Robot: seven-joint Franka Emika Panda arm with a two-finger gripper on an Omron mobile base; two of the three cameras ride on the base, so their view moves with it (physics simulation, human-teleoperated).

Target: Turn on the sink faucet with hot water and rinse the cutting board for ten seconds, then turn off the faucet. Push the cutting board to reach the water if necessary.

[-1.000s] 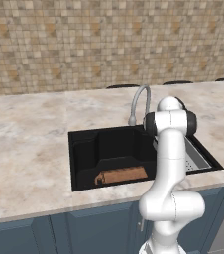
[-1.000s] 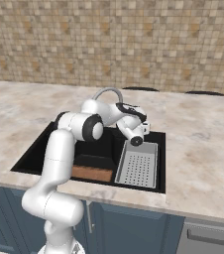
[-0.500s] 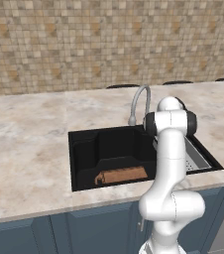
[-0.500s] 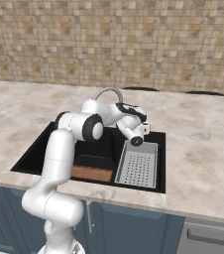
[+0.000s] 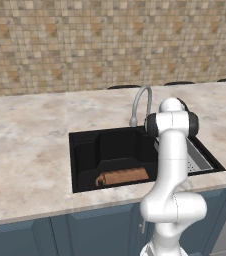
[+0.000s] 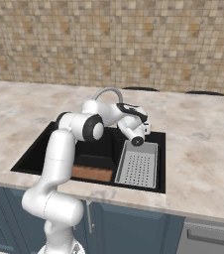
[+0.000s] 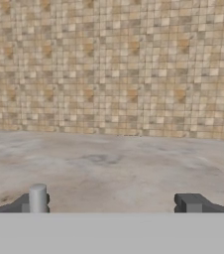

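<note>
Your arm rises in front of the sink (image 6: 34, 158), bends at the elbow and reaches forward and to the right, so the gripper (image 6: 144, 130) sits level above the basin's back right corner, pointing toward the tiled wall (image 7: 112, 64). Its jaws stand wide apart with nothing between them; in the hand view the two dark fingertips (image 7: 191, 203) sit far apart over bare countertop (image 7: 114, 168), and a short grey cylinder (image 7: 37, 198) stands by the left one. The sink is a matte black rectangular recess in mottled beige stone. The sink faucet (image 5: 141, 102) is a slim grey metal gooseneck at the basin's rear edge, just left of the gripper; whether they touch you cannot tell. The cutting board (image 5: 122, 177), a long flat brown wooden slab, lies on the basin floor against the front wall, well below and apart from the gripper. A grey perforated tray (image 6: 138, 165) fills the sink's right part, directly under the wrist.
</note>
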